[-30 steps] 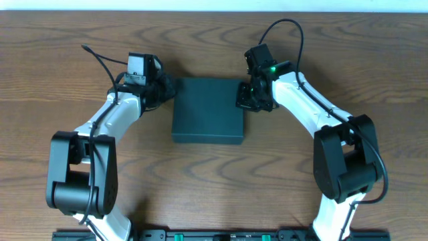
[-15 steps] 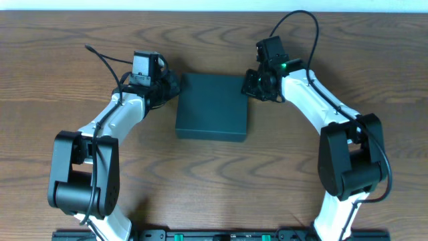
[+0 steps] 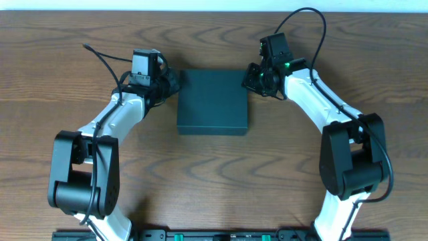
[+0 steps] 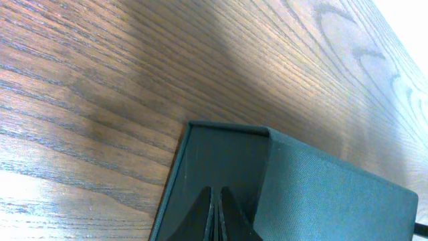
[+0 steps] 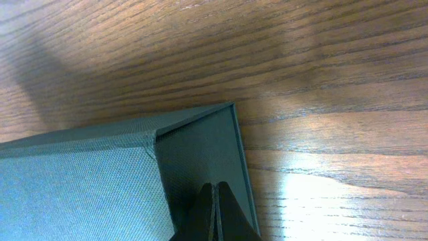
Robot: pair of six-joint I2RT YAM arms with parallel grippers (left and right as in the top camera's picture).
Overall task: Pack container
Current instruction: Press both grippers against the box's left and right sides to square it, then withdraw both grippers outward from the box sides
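The dark teal container (image 3: 212, 100) lies closed on the wooden table, mid-table in the overhead view. My left gripper (image 3: 172, 86) is shut, its tips against the container's upper left side. In the left wrist view the closed tips (image 4: 215, 191) rest on the dark side wall below the textured lid (image 4: 321, 187). My right gripper (image 3: 249, 80) is shut at the upper right side. In the right wrist view its tips (image 5: 215, 186) press the dark side wall beside the lid (image 5: 80, 181). Nothing shows between either pair of jaws.
Bare wood-grain table (image 3: 214, 181) surrounds the container. The table's far edge (image 3: 214, 9) runs along the top of the overhead view. A black rail (image 3: 214, 235) lies at the front between the arm bases.
The container has slid toward the far edge of the table and squared up. Both grippers moved that way with it, staying at its two far corners.
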